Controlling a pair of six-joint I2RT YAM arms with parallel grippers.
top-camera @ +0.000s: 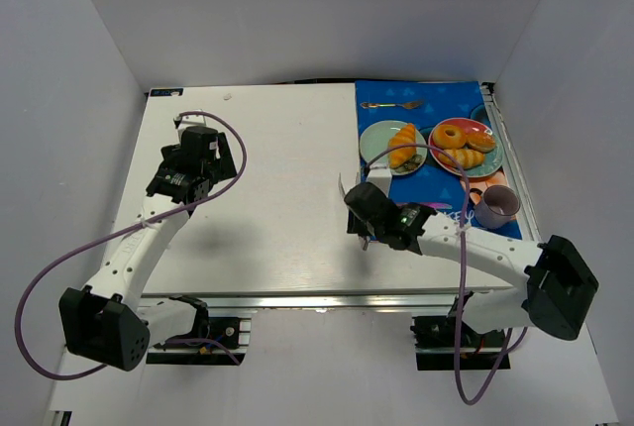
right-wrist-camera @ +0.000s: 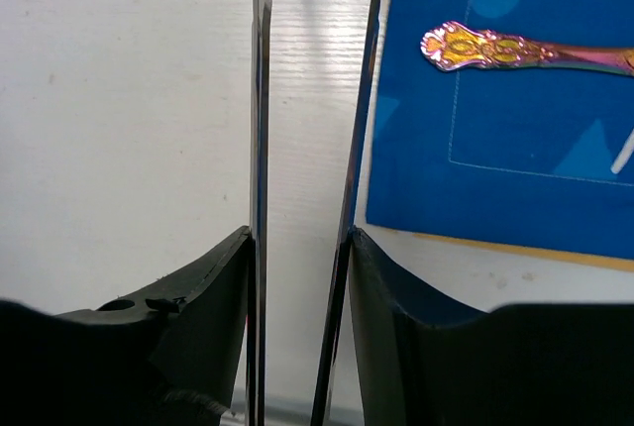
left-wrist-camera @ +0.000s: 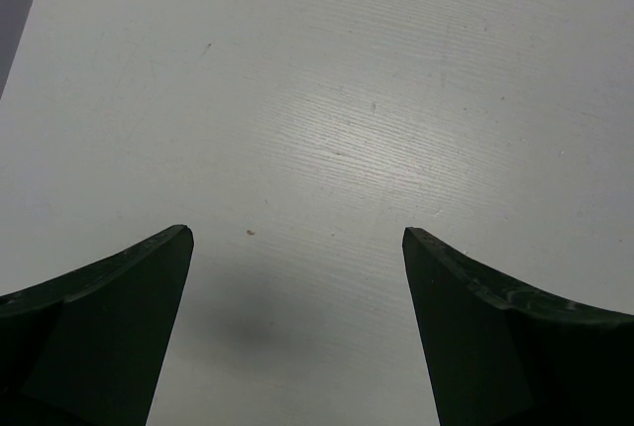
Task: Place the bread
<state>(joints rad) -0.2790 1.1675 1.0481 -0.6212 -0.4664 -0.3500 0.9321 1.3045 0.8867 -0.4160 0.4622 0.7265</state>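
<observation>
Right gripper (right-wrist-camera: 299, 248), just off the near-left corner of the blue mat (top-camera: 436, 188): jaws clamped on thin metal tongs (right-wrist-camera: 260, 149). Left gripper (left-wrist-camera: 297, 248), well left of the mat: jaws apart, nothing between. Bread (top-camera: 402, 145) lies on teal plate (top-camera: 371, 139), on the mat's far half.

Straight ahead of the tongs (right-wrist-camera: 261, 149) clamped in the right gripper (right-wrist-camera: 300, 238), and to their left, bare table (right-wrist-camera: 119, 99) lay open. Just to their right ran the edge of the blue mat (right-wrist-camera: 475, 149), with a spoon (right-wrist-camera: 495, 50) lying crosswise ahead-right. Further ahead-right stood the teal plate (top-camera: 378, 135) carrying the bread (top-camera: 403, 144), a pink plate (top-camera: 495, 166) beyond it and a cup (top-camera: 495, 206) beside the wrist. The spread fingers of the left gripper (left-wrist-camera: 297, 238) framed bare table
</observation>
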